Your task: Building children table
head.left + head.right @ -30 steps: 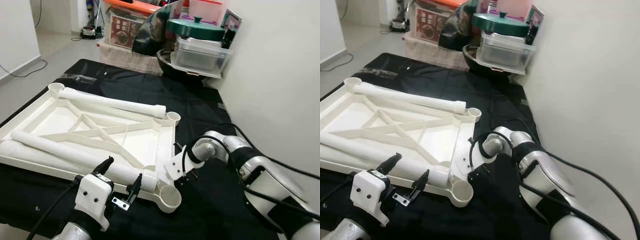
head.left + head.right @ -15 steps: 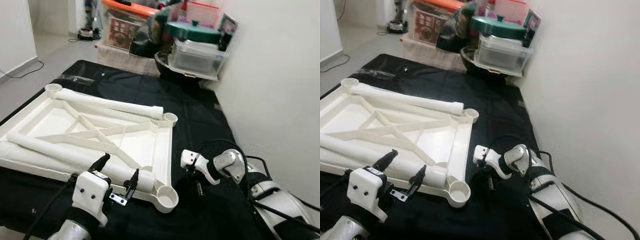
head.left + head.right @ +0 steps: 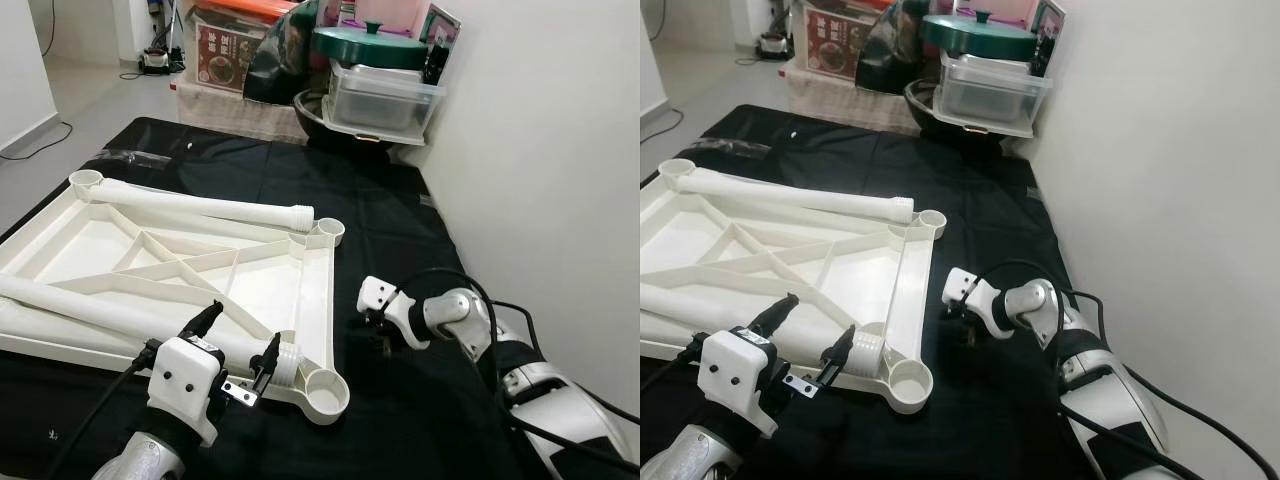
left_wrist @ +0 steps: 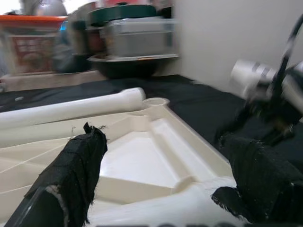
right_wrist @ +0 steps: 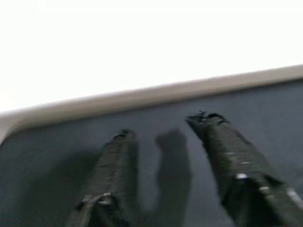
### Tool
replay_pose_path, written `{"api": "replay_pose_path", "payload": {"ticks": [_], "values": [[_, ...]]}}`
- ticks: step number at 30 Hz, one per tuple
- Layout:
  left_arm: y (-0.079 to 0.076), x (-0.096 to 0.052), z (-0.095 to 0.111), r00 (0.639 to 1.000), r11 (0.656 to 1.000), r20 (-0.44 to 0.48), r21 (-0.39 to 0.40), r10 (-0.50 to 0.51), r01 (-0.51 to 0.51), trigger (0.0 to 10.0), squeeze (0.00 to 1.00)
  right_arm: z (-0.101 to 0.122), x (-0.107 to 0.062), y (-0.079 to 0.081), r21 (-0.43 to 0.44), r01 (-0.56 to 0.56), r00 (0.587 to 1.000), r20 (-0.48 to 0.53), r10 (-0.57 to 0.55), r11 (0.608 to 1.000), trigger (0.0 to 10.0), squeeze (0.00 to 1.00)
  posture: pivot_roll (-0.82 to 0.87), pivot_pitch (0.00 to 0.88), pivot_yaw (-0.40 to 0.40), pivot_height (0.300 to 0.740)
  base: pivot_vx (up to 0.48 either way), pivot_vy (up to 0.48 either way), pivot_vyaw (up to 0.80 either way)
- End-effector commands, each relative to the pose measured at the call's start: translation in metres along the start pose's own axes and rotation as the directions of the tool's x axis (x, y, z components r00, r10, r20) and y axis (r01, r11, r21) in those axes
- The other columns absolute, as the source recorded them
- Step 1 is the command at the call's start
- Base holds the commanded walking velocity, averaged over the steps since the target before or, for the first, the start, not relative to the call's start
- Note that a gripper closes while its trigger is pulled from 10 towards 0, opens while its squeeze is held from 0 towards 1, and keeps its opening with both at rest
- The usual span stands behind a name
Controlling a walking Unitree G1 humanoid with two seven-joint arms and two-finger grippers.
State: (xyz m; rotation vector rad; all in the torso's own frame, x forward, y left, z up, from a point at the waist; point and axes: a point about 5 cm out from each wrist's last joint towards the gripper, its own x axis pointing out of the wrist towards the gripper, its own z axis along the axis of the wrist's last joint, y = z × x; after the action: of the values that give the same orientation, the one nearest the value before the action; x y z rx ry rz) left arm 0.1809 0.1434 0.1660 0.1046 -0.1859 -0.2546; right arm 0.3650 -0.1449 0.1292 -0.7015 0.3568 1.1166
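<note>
The white table top (image 3: 312, 300) lies upside down on the black cloth, with round sockets at its corners. One white leg (image 3: 200, 207) rests along its far edge. A second leg (image 3: 110, 318) lies across the near side, its ribbed end (image 3: 288, 362) beside the near right socket (image 3: 325, 392). My left gripper (image 3: 243, 330) is open, both fingers reaching across above that leg near its end; in the left wrist view the leg (image 4: 180, 208) runs crosswise below the fingers (image 4: 78, 158). My right gripper (image 3: 383, 338) points down at the cloth just right of the table top, open and holding nothing (image 5: 164, 126).
A white wall (image 3: 540, 150) runs close along the right side. At the back stand a clear plastic box (image 3: 380, 98) with a green lid, a black bowl (image 3: 330, 130) and a red-lidded crate (image 3: 235, 50). Bare black cloth (image 3: 390, 215) lies right of the table top.
My right gripper has drawn back from the table top's near right corner and now hangs over the cloth to the right. The left gripper is still held above the near leg. The camera shifted slightly.
</note>
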Motion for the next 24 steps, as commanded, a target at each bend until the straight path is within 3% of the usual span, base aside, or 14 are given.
{"api": "replay_pose_path", "payload": {"ticks": [1,4,6,7,9,11,12,14,15,16,17,19,20,24], "values": [[0.008,0.000,-0.005,0.998,0.998,-0.017,0.021,0.067,-0.067,10.0,0.00,0.008,-0.008,-0.016,0.062,0.098,0.994,0.035,-0.101,0.993,10.0,1.00,0.18,0.000,-0.187,0.740,0.000,0.000,0.00],[0.013,0.000,-0.006,0.994,0.994,-0.021,0.035,0.105,-0.104,10.0,0.00,0.015,-0.009,-0.023,0.093,0.143,0.988,0.048,-0.148,0.985,10.0,1.00,0.18,0.000,-0.187,0.740,0.000,0.000,0.00],[0.016,-0.001,-0.006,0.991,0.990,-0.021,0.045,0.136,-0.135,10.0,0.00,0.021,-0.009,-0.037,0.199,0.337,0.938,0.017,-0.347,0.920,10.0,1.00,0.19,0.000,-0.200,0.740,0.000,0.000,0.00],[0.016,-0.001,-0.006,0.991,0.990,-0.021,0.045,0.136,-0.135,10.0,0.00,0.021,-0.009,-0.037,0.199,0.337,0.938,0.017,-0.347,0.920,10.0,1.00,0.19,0.000,-0.200,0.740,0.000,0.000,0.00],[0.014,-0.001,-0.006,0.990,0.989,-0.023,0.047,0.138,-0.137,10.0,0.00,0.017,-0.005,-0.041,0.296,0.470,0.878,-0.063,-0.474,0.832,10.0,1.00,0.19,0.000,-0.202,0.740,0.000,0.000,0.00],[0.014,-0.001,-0.006,0.990,0.989,-0.023,0.047,0.138,-0.137,10.0,0.00,0.017,-0.005,-0.041,0.296,0.470,0.878,-0.063,-0.474,0.832,10.0,1.00,0.19,0.000,-0.202,0.740,0.000,0.000,0.00],[0.013,0.000,-0.007,0.990,0.989,-0.024,0.048,0.138,-0.137,10.0,0.00,0.012,0.000,-0.037,0.359,0.499,0.861,-0.108,-0.496,0.788,10.0,1.00,0.19,0.000,-0.202,0.740,0.000,0.000,0.00],[0.013,0.000,-0.007,0.990,0.989,-0.024,0.048,0.138,-0.137,10.0,0.00,0.012,0.000,-0.037,0.359,0.499,0.861,-0.108,-0.496,0.788,10.0,1.00,0.19,0.000,-0.202,0.740,0.000,0.000,0.00],[0.013,0.000,-0.007,0.990,0.989,-0.025,0.050,0.139,-0.138,10.0,0.00,0.007,0.007,-0.031,0.420,0.514,0.852,-0.153,-0.500,0.748,10.0,1.00,0.19,0.000,-0.200,0.740,0.000,0.000,0.00],[0.013,0.000,-0.007,0.990,0.989,-0.025,0.050,0.139,-0.138,10.0,0.00,0.007,0.007,-0.031,0.420,0.514,0.852,-0.153,-0.500,0.748,10.0,1.00,0.19,0.000,-0.200,0.740,0.000,0.000,0.00],[0.014,0.001,-0.008,0.989,0.989,-0.029,0.055,0.142,-0.140,10.0,0.00,-0.003,0.020,-0.018,0.510,0.549,0.830,-0.243,-0.502,0.662,10.0,0.00,0.19,0.000,-0.197,0.740,0.000,0.000,0.00],[0.014,0.002,-0.008,0.989,0.988,-0.030,0.057,0.143,-0.142,10.0,0.00,-0.006,0.023,-0.014,0.523,0.565,0.821,-0.276,-0.501,0.638,10.0,0.00,0.19,0.000,-0.197,0.740,0.000,0.000,0.00],[0.014,0.002,-0.008,0.989,0.988,-0.031,0.058,0.144,-0.142,10.0,0.00,-0.011,0.026,-0.008,0.553,0.578,0.813,-0.328,-0.481,0.600,10.0,0.00,0.19,0.000,-0.196,0.740,0.000,0.000,0.00],[0.015,0.002,-0.008,0.989,0.988,-0.030,0.058,0.146,-0.144,10.0,0.00,-0.013,0.029,-0.003,0.597,0.566,0.822,-0.353,-0.447,0.569,10.0,0.00,0.19,0.000,-0.196,0.740,0.000,0.000,0.00]]}}
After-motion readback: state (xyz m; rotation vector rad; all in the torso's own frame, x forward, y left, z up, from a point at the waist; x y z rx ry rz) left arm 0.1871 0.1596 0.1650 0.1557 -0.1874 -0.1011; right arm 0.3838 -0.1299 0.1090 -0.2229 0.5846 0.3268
